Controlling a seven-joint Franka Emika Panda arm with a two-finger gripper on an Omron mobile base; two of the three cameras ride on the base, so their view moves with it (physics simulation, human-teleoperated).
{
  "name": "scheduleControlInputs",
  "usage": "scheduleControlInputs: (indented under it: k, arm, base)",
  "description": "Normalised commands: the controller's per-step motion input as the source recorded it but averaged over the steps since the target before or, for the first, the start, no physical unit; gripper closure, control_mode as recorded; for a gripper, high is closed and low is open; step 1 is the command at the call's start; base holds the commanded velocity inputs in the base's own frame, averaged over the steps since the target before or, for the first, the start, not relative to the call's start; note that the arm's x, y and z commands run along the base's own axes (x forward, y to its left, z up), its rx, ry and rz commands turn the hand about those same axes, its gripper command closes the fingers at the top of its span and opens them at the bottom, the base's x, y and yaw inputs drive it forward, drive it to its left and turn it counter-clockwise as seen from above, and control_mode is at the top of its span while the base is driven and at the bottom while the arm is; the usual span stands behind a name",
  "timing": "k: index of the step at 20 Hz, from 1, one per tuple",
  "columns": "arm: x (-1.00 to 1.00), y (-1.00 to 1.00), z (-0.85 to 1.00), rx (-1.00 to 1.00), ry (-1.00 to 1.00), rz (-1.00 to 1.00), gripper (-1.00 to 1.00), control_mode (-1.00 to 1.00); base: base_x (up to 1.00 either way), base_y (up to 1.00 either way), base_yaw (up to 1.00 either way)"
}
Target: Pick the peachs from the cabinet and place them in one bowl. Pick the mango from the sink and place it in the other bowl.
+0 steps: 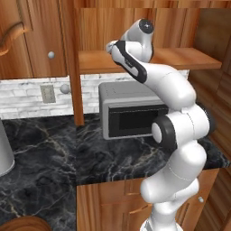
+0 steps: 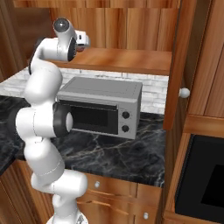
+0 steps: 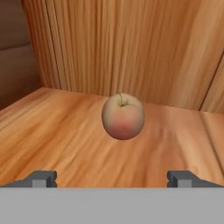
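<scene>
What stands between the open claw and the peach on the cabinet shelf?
Nothing visible does. In the hand view the peach sits alone on the bare wooden shelf, straight ahead of the open claw, with only plank between them.

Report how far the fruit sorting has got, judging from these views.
Done: nothing shows as finished; no fruit sits in a bowl in these views. In hand: the open end effector is lined up with one peach on the cabinet shelf, not yet touching it. Left: grasp this peach, carry it to a bowl, then the second peach and the mango. The wooden bowl peeks in at the left base view's bottom edge.
</scene>
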Motion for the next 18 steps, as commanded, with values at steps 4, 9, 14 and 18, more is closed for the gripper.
scheduleControlInputs:
  k: [4,9,14,18]
  arm:
    - [0.28,0.0,-0.02,-0.03,0.0,0.0,-1.0,-1.0]
    - [0.28,0.01,-0.02,-0.02,0.0,0.0,-1.0,-1.0]
    - [0.28,0.01,-0.03,0.0,0.0,0.0,-1.0,-1.0]
    - [0.29,0.03,-0.03,0.0,0.0,0.0,-1.0,-1.0]
  base:
    - [0.0,0.0,0.0]
    - [0.0,0.0,0.0]
    - [0.0,0.0,0.0]
    - [0.0,0.0,0.0]
